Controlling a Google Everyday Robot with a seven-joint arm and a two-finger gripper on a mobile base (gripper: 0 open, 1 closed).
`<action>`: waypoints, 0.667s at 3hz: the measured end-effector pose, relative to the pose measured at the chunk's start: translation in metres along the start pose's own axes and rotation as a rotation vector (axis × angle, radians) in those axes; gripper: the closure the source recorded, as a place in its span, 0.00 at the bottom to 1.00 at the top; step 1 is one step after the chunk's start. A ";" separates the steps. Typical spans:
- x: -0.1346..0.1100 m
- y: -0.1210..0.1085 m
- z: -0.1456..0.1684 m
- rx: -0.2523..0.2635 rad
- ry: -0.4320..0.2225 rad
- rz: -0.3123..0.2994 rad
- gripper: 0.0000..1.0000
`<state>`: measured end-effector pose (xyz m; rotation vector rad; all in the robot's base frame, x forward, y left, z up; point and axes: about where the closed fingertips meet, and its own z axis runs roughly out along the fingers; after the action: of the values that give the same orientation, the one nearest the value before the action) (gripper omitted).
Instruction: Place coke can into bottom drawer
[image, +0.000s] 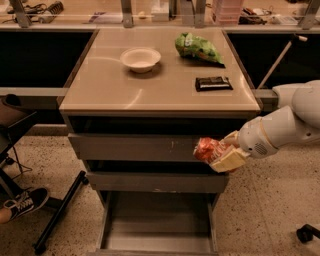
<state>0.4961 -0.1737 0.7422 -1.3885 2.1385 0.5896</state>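
My gripper (220, 152) is shut on the coke can (207, 149), a red-orange cylinder held on its side. It hangs in front of the cabinet's right side, level with the gap between the top and middle drawer fronts. The white arm reaches in from the right. The bottom drawer (157, 242) is pulled out below, a wide shallow grey tray, its floor bare. The can is above the drawer's right part, well clear of it.
On the tan cabinet top (105, 87) stand a white bowl (140, 59), a green chip bag (197, 48) and a flat black bar (213, 83). A chair leg and a person's shoe (22, 202) are on the floor at left. A black caster (306, 232) is at lower right.
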 end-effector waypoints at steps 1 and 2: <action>0.007 0.006 0.007 0.060 0.005 -0.008 1.00; 0.036 0.031 0.019 0.174 0.043 0.014 1.00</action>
<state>0.4584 -0.1754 0.7077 -1.3027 2.1784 0.3713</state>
